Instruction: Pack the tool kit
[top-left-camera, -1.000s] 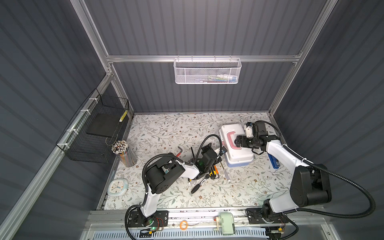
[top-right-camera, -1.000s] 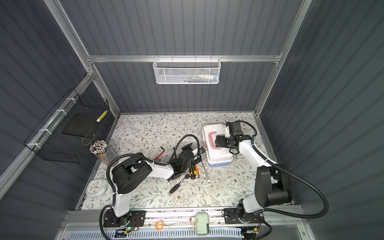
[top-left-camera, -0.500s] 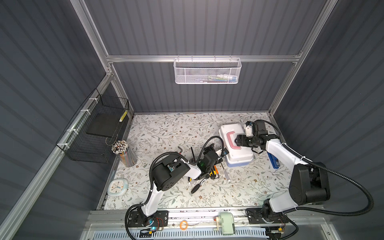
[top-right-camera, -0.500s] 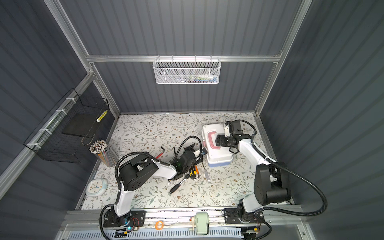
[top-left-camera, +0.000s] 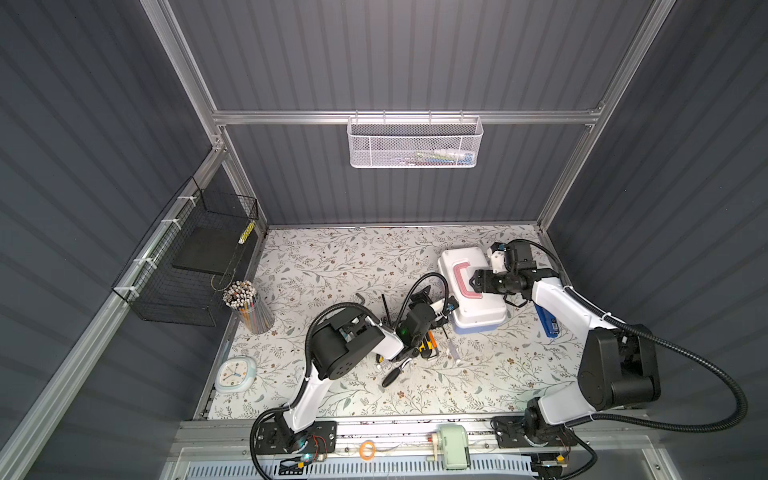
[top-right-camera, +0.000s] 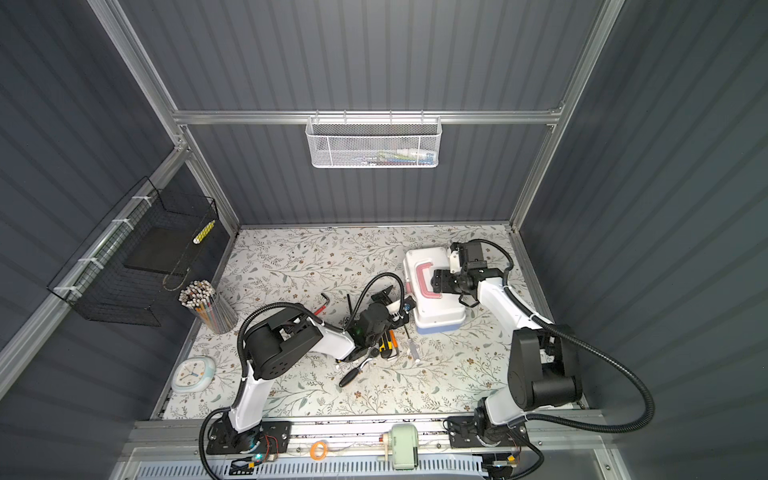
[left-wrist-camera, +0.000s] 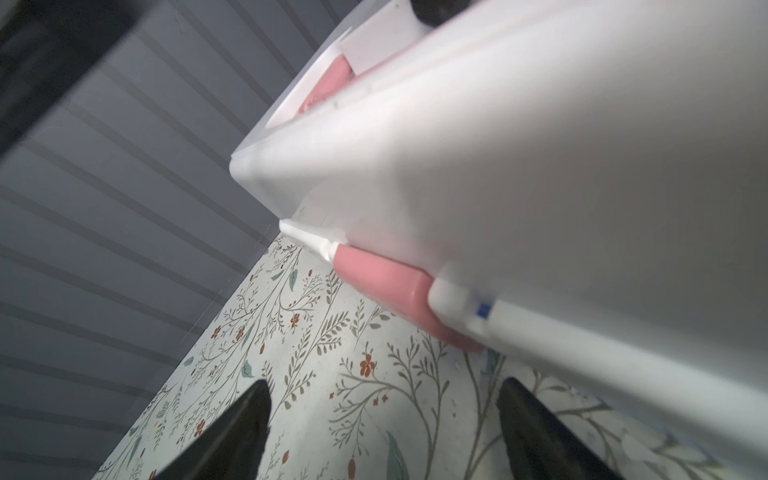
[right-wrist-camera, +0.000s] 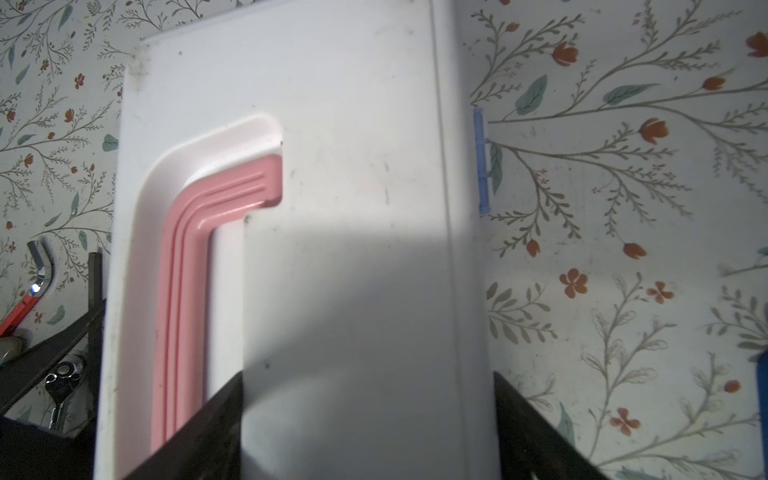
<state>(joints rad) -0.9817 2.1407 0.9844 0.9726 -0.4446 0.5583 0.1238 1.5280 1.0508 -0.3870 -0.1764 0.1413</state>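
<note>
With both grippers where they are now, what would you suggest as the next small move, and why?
Probably ease the left gripper forward onto the pink latch to release it: the tool kit is closed, the tools lie outside on the table, the open jaws sit just short of the latch, and the right gripper straddles the lid.

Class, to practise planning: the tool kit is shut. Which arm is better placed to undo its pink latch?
Left: the left hand, open, faces the pink latch on the tool kit; the right hand straddles the lid from above, off the latch.
</note>
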